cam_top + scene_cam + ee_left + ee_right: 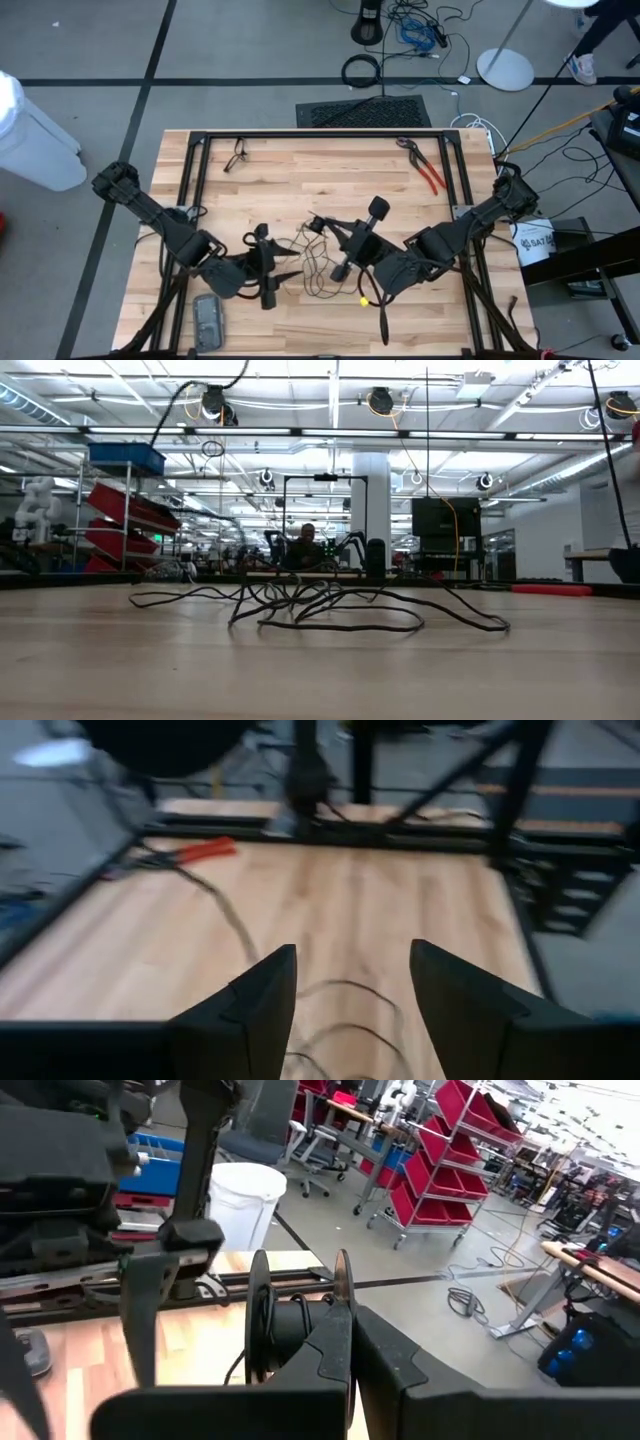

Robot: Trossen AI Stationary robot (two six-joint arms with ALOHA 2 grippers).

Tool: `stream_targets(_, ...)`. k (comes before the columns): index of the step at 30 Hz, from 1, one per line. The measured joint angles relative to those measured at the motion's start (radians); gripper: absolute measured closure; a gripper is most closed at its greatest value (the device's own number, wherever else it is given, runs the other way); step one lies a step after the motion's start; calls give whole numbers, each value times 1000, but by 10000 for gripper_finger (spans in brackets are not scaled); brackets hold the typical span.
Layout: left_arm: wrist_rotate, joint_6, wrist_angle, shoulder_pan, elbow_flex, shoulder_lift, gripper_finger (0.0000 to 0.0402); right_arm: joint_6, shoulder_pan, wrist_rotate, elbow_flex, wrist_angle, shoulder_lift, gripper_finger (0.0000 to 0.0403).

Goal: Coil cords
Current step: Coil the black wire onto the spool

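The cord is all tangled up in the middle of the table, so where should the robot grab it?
Probably at the strand near the spool in the right gripper, coming in from the side. It lies in a loose tangle on the table and runs up to the spool, so a single strand up there is easier to pinch than the crossed middle. The left gripper is part open, well above the table.

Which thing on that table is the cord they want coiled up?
Look at the wooden table, in the middle between the two arms. A thin black cord lies there in loose, tangled loops. It is far thinner than the arms, unlike the red-handled pliers at the far edge.
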Motion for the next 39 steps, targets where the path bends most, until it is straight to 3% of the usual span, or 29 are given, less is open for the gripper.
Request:
stream_targets(9,-294,36,34,-20,0,38,199,-18,0,14,0,1,0,403)
stream_targets(19,-406,274,269,-12,0,172,199,-26,0,13,0,3,0,403)
stream_targets(25,-548,287,284,-11,0,209,199,-30,0,12,0,2,0,403)
stream_targets(35,-500,261,299,31,0,208,200,-33,0,12,0,2,0,403)
stream_targets(39,-495,261,299,36,0,208,227,-33,0,12,0,2,0,403)
